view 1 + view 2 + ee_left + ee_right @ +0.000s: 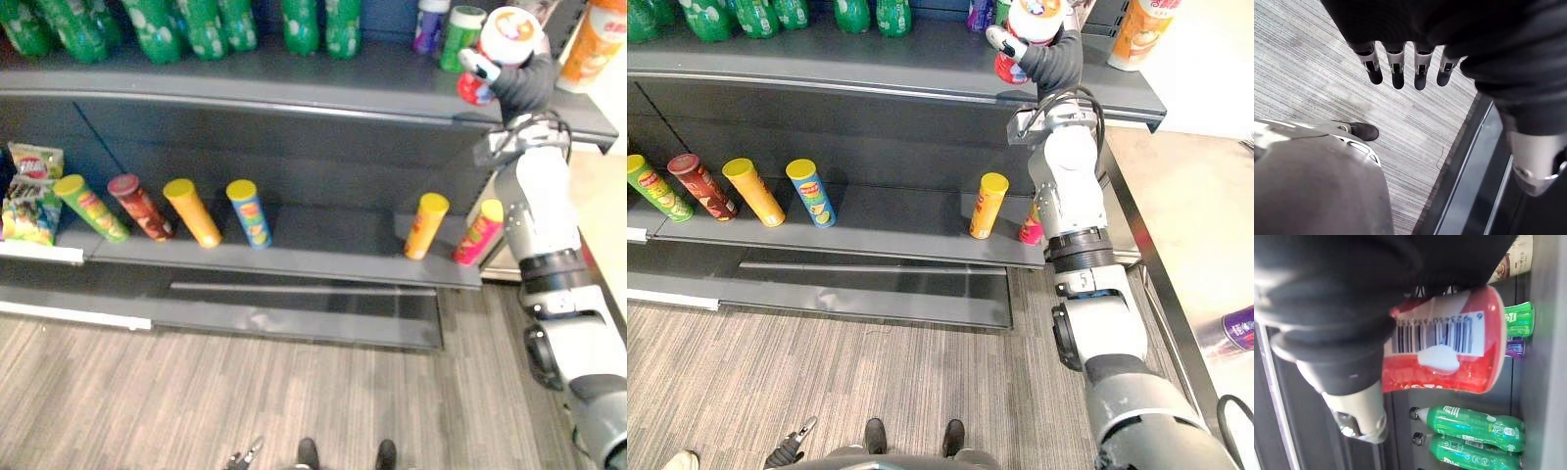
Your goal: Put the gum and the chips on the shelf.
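right hand (522,84) grips barcode-labelled red gum tub (1449,357) by upper shelf (294,74)

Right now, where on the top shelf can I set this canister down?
The top shelf is bare along its front, from the green bottles across to the right hand holding the red canister. The back row is crowded; an orange canister takes the right end.
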Robot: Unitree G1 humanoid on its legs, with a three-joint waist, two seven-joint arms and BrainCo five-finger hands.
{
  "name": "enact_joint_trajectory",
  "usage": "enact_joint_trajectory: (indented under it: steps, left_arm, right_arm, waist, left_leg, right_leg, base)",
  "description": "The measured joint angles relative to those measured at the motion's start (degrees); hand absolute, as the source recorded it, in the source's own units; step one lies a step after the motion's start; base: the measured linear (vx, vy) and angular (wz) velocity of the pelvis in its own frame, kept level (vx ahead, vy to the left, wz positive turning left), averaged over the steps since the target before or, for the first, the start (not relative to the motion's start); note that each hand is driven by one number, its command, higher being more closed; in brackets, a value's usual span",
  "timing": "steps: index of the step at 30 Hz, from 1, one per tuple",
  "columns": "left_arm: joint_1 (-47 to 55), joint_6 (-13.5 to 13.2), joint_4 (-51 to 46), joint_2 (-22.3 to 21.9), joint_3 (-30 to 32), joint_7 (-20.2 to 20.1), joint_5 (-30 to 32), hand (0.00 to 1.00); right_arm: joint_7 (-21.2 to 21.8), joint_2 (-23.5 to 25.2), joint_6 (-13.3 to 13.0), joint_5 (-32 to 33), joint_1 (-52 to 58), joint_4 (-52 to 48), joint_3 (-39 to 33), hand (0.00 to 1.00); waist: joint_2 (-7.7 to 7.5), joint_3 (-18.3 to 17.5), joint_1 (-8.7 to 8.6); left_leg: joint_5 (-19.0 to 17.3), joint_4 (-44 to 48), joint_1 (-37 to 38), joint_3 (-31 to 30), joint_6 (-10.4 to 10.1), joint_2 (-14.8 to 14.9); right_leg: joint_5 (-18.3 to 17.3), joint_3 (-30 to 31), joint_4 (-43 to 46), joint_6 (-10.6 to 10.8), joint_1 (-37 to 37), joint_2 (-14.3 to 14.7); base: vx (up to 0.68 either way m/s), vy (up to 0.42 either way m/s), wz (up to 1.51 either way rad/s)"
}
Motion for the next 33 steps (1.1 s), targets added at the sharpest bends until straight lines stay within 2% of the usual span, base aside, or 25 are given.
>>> enact_joint_trajectory:
  steps: [5,12,15,33]
  left_arm:
    - [-0.6,0.0,0.0,0.0,-0.3,0.0,0.0,0.0]
    - [-1.5,0.0,-0.4,-0.3,-0.3,0.1,-0.1,0.0]
    - [-2.8,-0.1,-0.6,-0.3,-0.3,0.2,-0.1,0.0]
    - [-4.5,-0.2,-2.2,-0.5,0.0,1.8,-0.2,0.0]
  right_arm:
    - [-0.9,0.0,1.2,-0.1,-3.3,5.7,-2.3,1.0]
    - [-1.2,0.0,1.5,-0.2,-6.3,9.9,-3.7,1.0]
    - [-1.6,0.0,1.6,-0.3,-8.9,12.2,-4.5,1.0]
    - [-2.2,0.4,1.5,-0.4,-15.3,14.2,-4.5,1.0]
  waist:
    - [0.09,0.1,0.69]
    - [0.24,0.5,1.61]
    - [0.3,2.0,2.01]
    - [-0.19,5.6,2.44]
  left_leg:
    - [0.3,0.0,-1.0,-0.4,-0.1,0.0]
    - [0.5,0.0,-2.1,-0.9,0.0,0.0]
    - [0.6,0.0,-2.3,-1.1,-0.1,0.1]
    - [0.8,0.0,-3.8,-1.9,0.0,0.0]
  right_leg:
    - [0.5,-0.3,-0.8,-0.3,-0.4,0.1]
    - [0.6,-0.8,-1.2,-0.3,-1.2,0.2]
    - [0.6,-1.0,-1.2,-0.3,-1.2,0.2]
    - [0.6,-2.1,-1.4,-0.3,-2.1,0.2]
  base:
    - [0.01,0.0,0.03]
    - [0.02,0.003,0.02]
    - [0.02,0.007,0.04]
    - [0.02,0.005,0.02]
